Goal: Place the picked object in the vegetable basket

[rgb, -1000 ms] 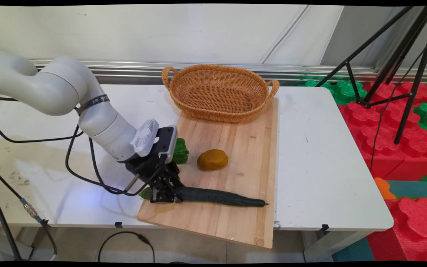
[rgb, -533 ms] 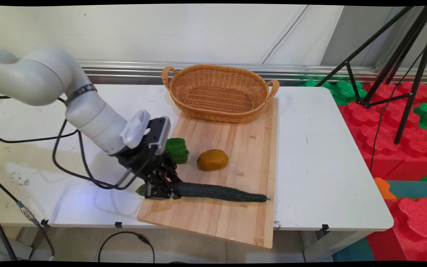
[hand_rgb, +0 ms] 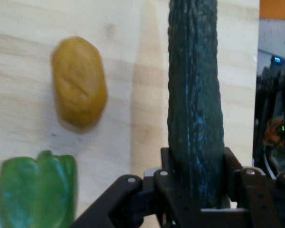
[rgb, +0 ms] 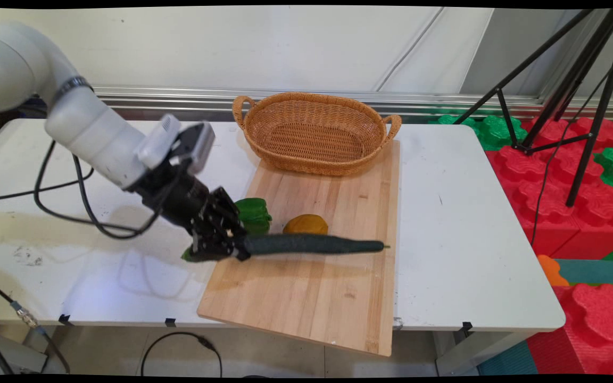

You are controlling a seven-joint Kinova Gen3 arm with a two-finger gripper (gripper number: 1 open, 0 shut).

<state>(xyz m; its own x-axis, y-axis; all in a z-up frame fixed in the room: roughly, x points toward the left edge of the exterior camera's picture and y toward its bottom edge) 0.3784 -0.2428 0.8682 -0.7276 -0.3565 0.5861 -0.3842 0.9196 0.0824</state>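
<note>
Clamping one end of a long, bumpy dark-green cucumber (rgb: 312, 244), the gripper (rgb: 216, 246) holds it level above the wooden board (rgb: 312, 298). Beside it: blocky green pepper (rgb: 253, 214), smooth ochre potato (rgb: 306, 224). Woven basket (rgb: 314, 133) behind.

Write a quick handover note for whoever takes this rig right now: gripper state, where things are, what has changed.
Gripper: shut on the cucumber near the end opposite its stem, holding it roughly level in the air above the wooden cutting board.
Since a second ago: cucumber has been lifted off the board.
On the board: green pepper and yellow-brown potato, behind the raised cucumber. The wicker basket sits at the board's far end with nothing visible inside it.
</note>
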